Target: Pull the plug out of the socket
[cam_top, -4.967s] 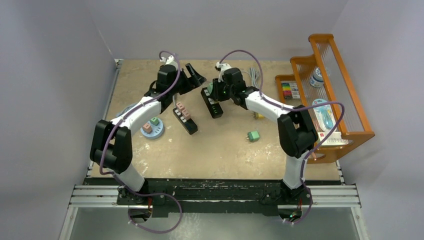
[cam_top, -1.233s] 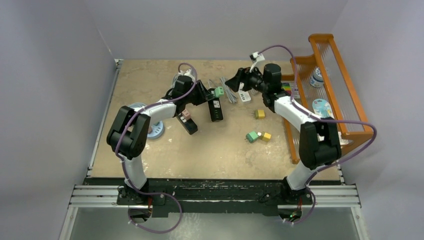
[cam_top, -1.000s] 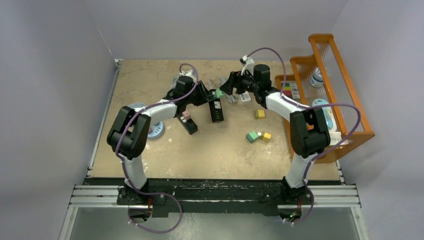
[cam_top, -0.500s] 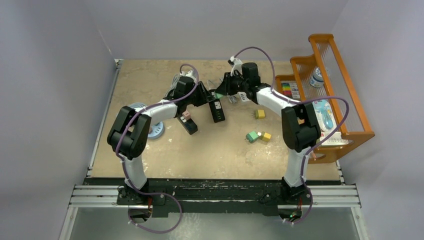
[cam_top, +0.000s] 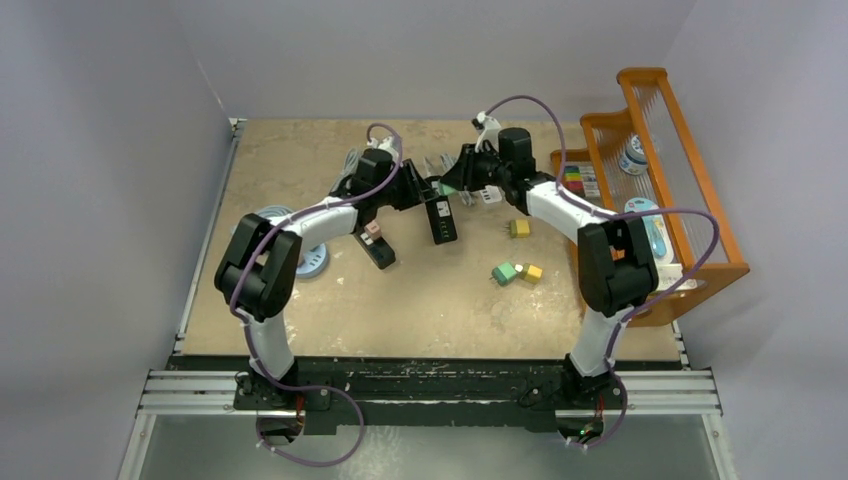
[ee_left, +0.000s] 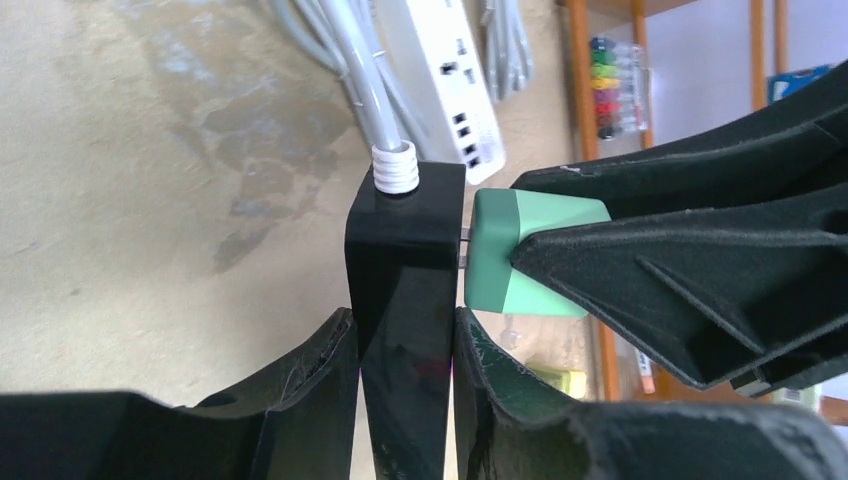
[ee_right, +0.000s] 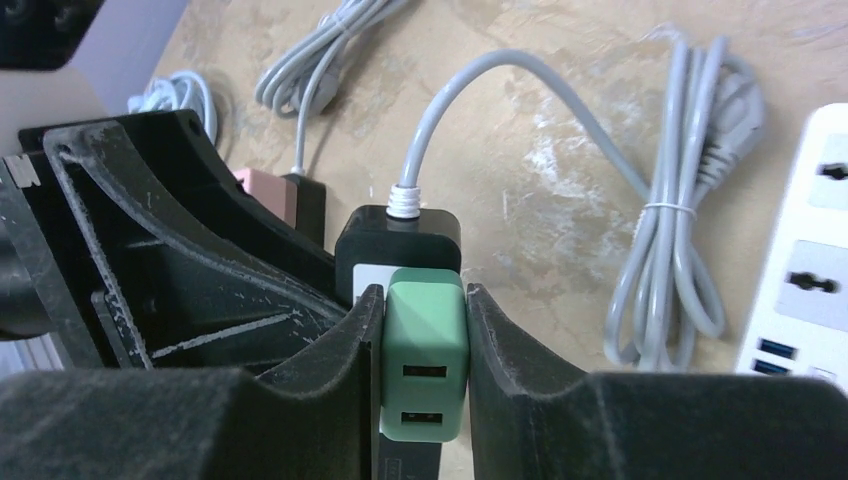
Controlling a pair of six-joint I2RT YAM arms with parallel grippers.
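Observation:
The socket is a black power strip with a grey cord, held up near the table's back middle. My left gripper is shut on the strip's body, one finger on each long side. A green plug with two USB ports sits at the strip's cord end. My right gripper is shut on this plug, pads flat against its sides. In the left wrist view the green plug stands a sliver off the strip, its metal prongs showing in the gap.
A white power strip and bundled grey cords lie just behind. A second black strip with pink plugs lies at the left beside a round blue power strip. Loose green and yellow plugs lie at the right. An orange rack lines the right edge.
My right gripper swung in from the right and shut on the green plug. It has since drawn slightly right, and the strip in my left gripper shifted a little with it.

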